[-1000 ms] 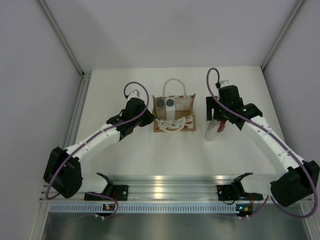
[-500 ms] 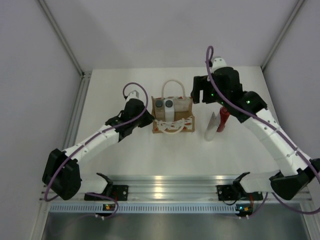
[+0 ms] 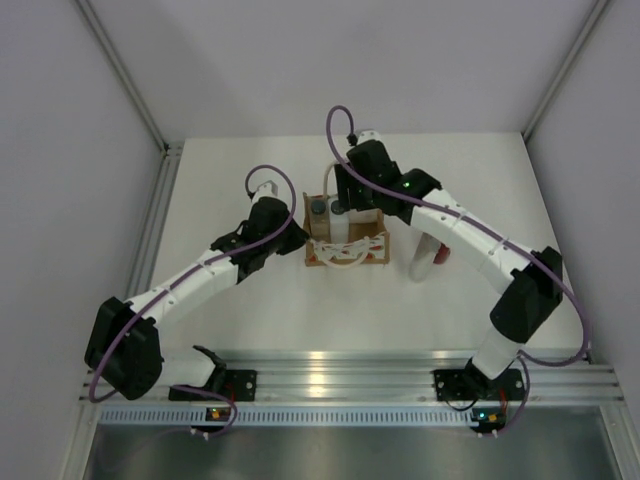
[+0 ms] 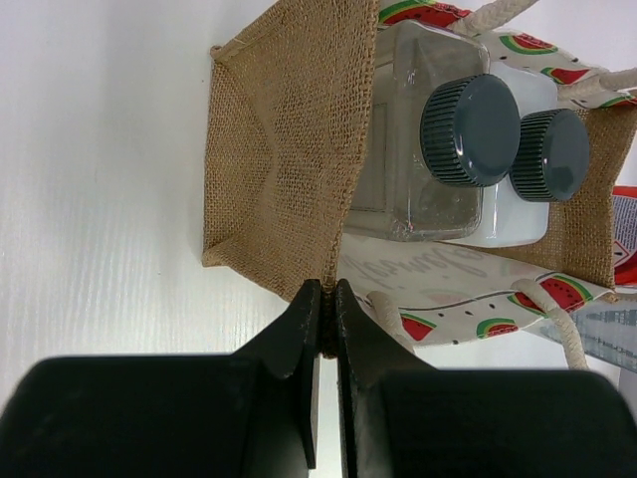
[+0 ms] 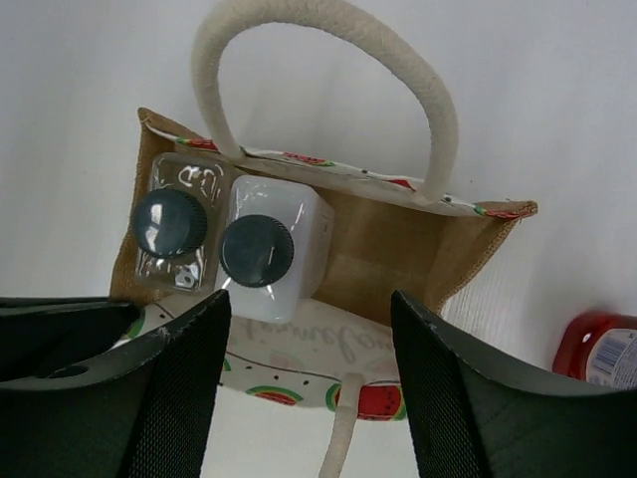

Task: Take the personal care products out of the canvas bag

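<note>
The canvas bag (image 3: 348, 243) stands open at the table's middle. One clear and one white bottle with dark grey caps (image 5: 169, 221) (image 5: 257, 250) stand upright inside it at its left end; they also show in the left wrist view (image 4: 470, 129) (image 4: 549, 154). My left gripper (image 4: 324, 289) is shut on the bag's burlap corner edge (image 4: 289, 149). My right gripper (image 5: 311, 309) is open and empty, hovering above the bag (image 5: 408, 239). The red bottle (image 3: 443, 251) and the pale tube (image 3: 421, 258) stand on the table to the bag's right, partly under my right arm.
The bag's cream rope handles (image 5: 328, 40) arch over and beside its opening. White walls enclose the table on the left, back and right. A metal rail (image 3: 330, 375) runs along the near edge.
My right arm has swung left, from over the red bottle and tube to above the bag. The left arm and the bag have not moved.
</note>
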